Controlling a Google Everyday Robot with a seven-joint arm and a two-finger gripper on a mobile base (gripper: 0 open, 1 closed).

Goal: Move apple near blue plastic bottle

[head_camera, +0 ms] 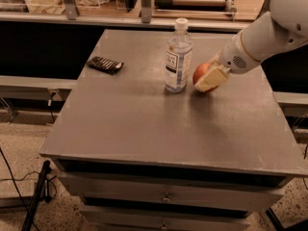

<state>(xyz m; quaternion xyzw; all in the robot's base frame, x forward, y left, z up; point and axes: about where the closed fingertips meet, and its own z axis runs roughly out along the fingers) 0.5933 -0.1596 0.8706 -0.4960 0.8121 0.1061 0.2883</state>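
Note:
The apple [200,72] is red-orange and sits low at the table surface just right of the blue plastic bottle [177,57], a small gap between them. The bottle stands upright at the table's middle back, with a white cap and a white label. My gripper [208,77] reaches in from the right on a white arm and is opening around the apple. One cream-coloured finger [212,79] covers the apple's front right side; the other finger is hidden behind it.
A flat dark striped packet [105,64] lies at the left back of the grey table [159,129]. Drawers sit under the table's front edge. Shelving and a rail run along the back. A cable and stand foot lie on the floor at lower left.

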